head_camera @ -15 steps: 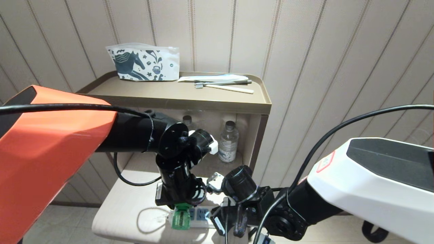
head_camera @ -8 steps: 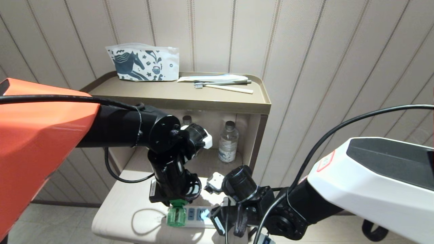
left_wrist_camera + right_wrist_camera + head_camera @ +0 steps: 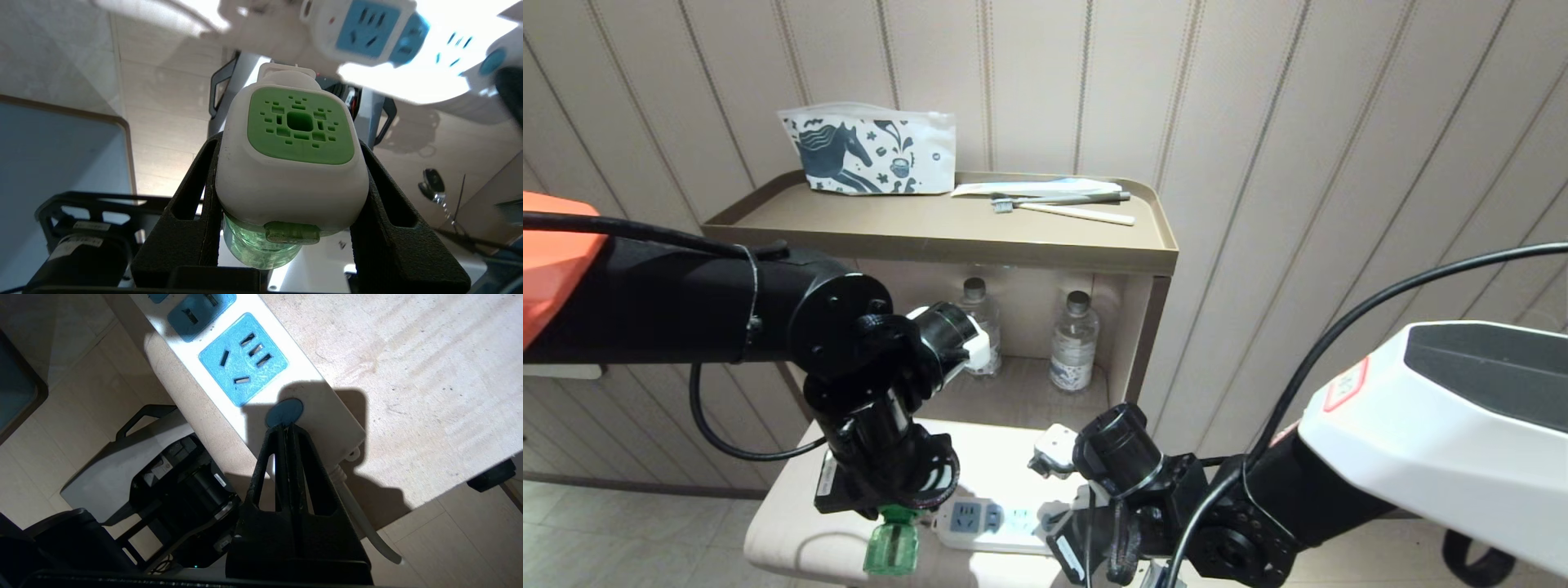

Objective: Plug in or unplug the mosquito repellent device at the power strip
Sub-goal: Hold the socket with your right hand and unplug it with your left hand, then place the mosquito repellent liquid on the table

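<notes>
My left gripper (image 3: 289,143) is shut on the mosquito repellent device (image 3: 292,163), its black fingers (image 3: 196,196) pressing both sides of the white-and-green head. The device's green bottle (image 3: 891,549) hangs just left of the power strip (image 3: 980,523), apart from it. In the left wrist view the strip's blue socket faces (image 3: 359,28) lie beyond the device's white plug end, with a gap between. My right gripper (image 3: 286,428) is shut, its tips at the round blue button (image 3: 284,411) on the strip's (image 3: 253,359) cable end.
The strip lies on a low beige table (image 3: 792,523) near its front edge. Behind stands a brown nightstand (image 3: 931,237) with a horse-print pouch (image 3: 870,155) and toothbrushes (image 3: 1062,206) on top. Two water bottles (image 3: 1074,339) stand in its open shelf.
My left arm has swung left, carrying the device from over the strip's left end to a spot beside it. The right gripper stays at the strip's button end.
</notes>
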`<state>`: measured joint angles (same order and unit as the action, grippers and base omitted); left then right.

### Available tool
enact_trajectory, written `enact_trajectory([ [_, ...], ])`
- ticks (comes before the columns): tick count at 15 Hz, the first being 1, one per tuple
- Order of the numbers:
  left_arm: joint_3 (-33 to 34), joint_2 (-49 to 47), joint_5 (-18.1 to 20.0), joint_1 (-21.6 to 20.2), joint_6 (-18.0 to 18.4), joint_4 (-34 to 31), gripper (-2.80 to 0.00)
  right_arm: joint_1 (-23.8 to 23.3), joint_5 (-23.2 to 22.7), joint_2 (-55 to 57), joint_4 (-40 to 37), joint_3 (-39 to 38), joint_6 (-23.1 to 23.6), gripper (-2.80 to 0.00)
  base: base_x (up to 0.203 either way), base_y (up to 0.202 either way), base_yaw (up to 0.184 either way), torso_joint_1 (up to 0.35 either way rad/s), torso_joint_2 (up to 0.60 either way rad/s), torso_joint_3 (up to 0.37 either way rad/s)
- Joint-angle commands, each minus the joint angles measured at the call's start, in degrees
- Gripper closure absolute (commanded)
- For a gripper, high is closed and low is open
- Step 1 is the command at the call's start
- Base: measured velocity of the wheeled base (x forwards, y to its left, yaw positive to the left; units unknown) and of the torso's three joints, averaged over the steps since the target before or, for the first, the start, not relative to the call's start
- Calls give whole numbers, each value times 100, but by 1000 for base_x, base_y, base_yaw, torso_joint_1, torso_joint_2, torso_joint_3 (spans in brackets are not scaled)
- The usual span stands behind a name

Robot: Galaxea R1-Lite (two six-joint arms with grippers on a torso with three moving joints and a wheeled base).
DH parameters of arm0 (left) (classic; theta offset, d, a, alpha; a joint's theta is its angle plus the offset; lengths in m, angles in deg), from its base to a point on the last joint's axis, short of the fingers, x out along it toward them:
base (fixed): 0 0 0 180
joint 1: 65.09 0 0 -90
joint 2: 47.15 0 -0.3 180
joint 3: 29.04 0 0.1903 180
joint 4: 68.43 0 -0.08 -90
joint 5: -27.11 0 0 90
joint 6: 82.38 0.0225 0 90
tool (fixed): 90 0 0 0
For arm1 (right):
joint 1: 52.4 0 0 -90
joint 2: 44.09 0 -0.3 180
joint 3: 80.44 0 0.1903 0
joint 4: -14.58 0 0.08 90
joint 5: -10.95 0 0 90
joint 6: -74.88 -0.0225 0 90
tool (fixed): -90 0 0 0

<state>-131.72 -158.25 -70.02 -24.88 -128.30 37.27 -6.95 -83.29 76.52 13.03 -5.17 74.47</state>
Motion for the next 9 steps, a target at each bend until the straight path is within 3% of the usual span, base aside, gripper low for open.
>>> enact_trajectory([
  [1,448,545,-10,-4,-48,-1,0,6,-6,-371,62,-168,4,0,0,0,0,0,0,0],
  [9,895,1825,-55,-68,-100,333,0,71,18,-1478,50,-430,1,0,0,0,0,0,0,0],
])
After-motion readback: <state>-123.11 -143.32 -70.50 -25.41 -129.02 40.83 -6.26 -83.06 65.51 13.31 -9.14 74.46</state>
